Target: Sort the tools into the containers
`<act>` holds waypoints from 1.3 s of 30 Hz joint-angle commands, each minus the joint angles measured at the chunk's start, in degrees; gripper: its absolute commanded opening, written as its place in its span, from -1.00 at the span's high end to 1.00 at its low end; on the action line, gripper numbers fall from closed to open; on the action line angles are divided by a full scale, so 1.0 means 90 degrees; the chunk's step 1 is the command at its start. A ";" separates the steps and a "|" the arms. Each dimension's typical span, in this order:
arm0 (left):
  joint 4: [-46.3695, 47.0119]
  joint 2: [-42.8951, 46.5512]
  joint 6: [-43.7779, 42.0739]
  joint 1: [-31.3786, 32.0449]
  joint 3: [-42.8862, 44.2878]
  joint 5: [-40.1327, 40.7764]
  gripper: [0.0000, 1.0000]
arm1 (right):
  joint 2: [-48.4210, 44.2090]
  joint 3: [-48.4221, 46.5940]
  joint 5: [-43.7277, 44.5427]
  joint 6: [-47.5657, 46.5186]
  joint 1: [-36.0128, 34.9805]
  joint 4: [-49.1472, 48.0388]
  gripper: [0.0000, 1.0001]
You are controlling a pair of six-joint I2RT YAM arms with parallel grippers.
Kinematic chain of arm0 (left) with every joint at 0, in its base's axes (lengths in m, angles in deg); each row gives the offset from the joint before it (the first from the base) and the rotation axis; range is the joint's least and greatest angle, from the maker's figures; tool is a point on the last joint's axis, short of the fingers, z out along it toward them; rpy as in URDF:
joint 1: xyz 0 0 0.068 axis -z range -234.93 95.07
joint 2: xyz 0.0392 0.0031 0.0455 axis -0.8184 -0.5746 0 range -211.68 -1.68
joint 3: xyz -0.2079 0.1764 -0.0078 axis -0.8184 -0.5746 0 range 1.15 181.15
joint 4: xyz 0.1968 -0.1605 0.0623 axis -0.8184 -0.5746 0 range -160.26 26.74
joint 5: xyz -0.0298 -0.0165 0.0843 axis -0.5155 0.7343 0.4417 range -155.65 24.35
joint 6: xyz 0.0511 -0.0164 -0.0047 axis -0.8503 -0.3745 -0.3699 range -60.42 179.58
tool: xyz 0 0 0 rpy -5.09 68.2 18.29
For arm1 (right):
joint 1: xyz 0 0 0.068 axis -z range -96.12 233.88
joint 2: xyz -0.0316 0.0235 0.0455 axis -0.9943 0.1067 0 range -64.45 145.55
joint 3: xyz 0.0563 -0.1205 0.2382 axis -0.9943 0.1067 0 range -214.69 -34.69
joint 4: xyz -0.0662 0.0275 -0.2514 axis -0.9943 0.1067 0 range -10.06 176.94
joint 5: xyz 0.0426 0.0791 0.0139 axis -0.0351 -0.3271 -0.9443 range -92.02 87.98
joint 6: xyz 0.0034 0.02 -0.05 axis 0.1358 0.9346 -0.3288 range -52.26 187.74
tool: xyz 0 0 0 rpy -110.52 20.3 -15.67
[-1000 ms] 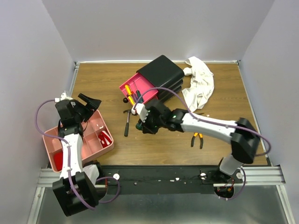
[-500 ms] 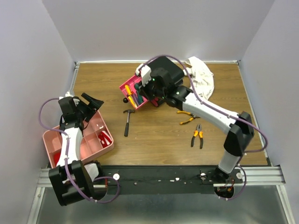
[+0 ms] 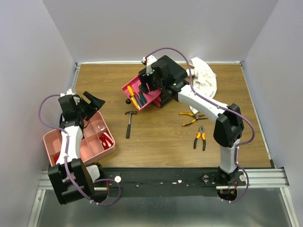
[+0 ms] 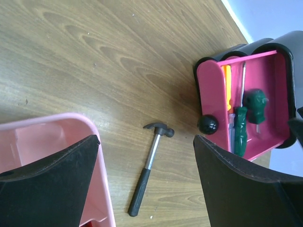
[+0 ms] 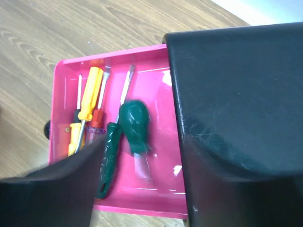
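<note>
The black box point(image 3: 166, 71) has one magenta drawer point(image 3: 148, 98) pulled out, holding yellow point(image 5: 89, 98) and green screwdrivers point(image 5: 108, 158). My right gripper point(image 3: 150, 84) hovers open over that drawer. A stubby green screwdriver point(image 5: 134, 124), blurred, lies free in the drawer below the right gripper point(image 5: 144, 161). The black-handled hammer point(image 3: 129, 124) lies on the wood in front of the drawer, also in the left wrist view point(image 4: 149, 172). My left gripper point(image 3: 93, 102) hangs open and empty over the far corner of the pale-pink tray point(image 3: 50, 140). Two pliers point(image 3: 191, 118) point(image 3: 200, 137) lie right of centre.
A crumpled white cloth point(image 3: 203, 85) lies beside the box at the back right. The drawer's black knob point(image 4: 207, 124) points toward the hammer. Something red point(image 3: 107, 140) sits in a tray compartment. Grey walls enclose the wooden table point(image 3: 156, 146).
My right arm swung from the table's middle up over the drawer with the stubby green screwdriver, then opened and let it drop in. The left gripper has barely shifted.
</note>
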 commanded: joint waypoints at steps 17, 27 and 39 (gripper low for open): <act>-0.0218 -0.1889 -0.1876 0.1801 0.1639 0.0201 -0.68 | -0.0846 -0.0038 -0.0434 -0.0377 0.1844 0.0022 -0.79; -0.1594 -0.2643 -0.3967 0.2270 0.3836 -0.0365 0.46 | -0.0963 0.0059 -0.1578 -0.0377 0.2296 -0.0055 -0.72; -0.1859 -0.3463 -0.4788 0.3335 0.4394 0.0366 1.00 | -0.1178 0.0508 -0.1609 -0.0337 0.2364 -0.0240 0.98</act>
